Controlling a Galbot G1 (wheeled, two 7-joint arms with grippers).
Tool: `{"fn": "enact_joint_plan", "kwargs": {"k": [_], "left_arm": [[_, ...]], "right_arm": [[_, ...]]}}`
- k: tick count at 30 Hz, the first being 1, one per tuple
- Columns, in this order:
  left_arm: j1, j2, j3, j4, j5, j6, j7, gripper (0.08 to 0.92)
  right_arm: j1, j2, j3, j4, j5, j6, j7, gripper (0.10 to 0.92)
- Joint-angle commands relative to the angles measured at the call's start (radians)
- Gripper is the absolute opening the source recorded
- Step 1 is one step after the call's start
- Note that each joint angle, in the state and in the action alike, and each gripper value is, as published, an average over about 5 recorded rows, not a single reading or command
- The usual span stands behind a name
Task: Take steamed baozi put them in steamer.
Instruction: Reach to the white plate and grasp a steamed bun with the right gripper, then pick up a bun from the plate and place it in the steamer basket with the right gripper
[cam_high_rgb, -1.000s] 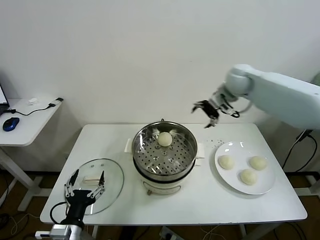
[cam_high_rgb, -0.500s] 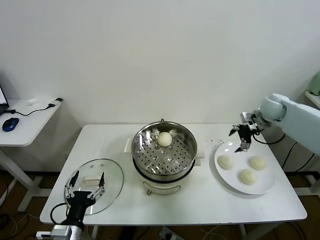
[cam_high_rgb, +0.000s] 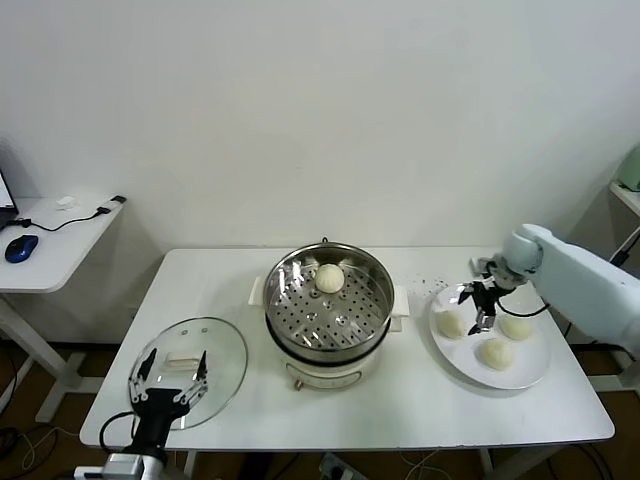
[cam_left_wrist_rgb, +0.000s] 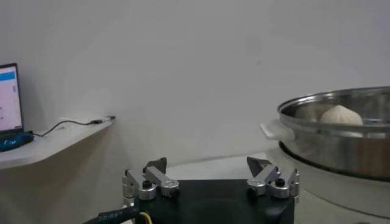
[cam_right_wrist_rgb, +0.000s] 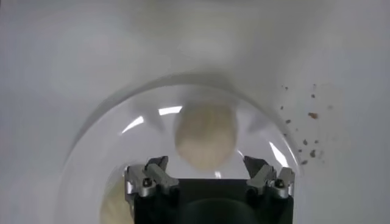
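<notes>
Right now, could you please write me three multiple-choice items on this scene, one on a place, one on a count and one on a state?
1. Where is the glass lid?
A. on the steamer
B. flat on the table, left of the steamer
C. on the plate

2. How many buns lie on the plate?
A. one
B. three
C. five

3. How is the right gripper?
A. open, holding nothing
B. shut on a bun
C. out of sight

Answers:
1 B: the lid rests by the left gripper, and the steamer stands uncovered.
2 B: three buns on the plate, a fourth in the steamer.
3 A: its fingers stand apart over the plate.
</notes>
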Motion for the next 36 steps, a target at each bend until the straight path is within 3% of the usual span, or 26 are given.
{"fn": "enact_joint_plan", "kwargs": {"k": [1, 8, 18, 26, 31, 36], "left_arm": [[0.002, -0.001, -0.002, 0.004, 0.003, -0.002, 0.000, 0.823], [0.002, -0.002, -0.002, 0.006, 0.005, -0.004, 0.001, 0.823], [0.002, -0.003, 0.001, 0.003, 0.007, -0.003, 0.001, 0.823], [0.007, -0.006, 0.003, 0.000, 0.007, -0.004, 0.003, 0.823], [0.013, -0.006, 0.001, -0.003, 0.006, -0.007, 0.004, 0.823], [0.018, -0.006, 0.004, -0.009, 0.005, -0.008, 0.005, 0.823]], "right_arm": [[-0.063, 0.073, 0.076, -0.096, -0.050, 0.020, -0.018, 0.823], [-0.058, 0.071, 0.079, -0.097, -0.045, 0.022, -0.026, 0.815], [-0.054, 0.069, 0.088, -0.097, -0.041, 0.031, -0.030, 0.647], [-0.030, 0.054, 0.074, -0.086, -0.017, 0.039, -0.034, 0.587], [0.044, 0.003, -0.004, -0.018, 0.076, 0.017, -0.032, 0.583], [0.254, -0.057, -0.188, 0.075, 0.276, -0.017, -0.003, 0.581]]}}
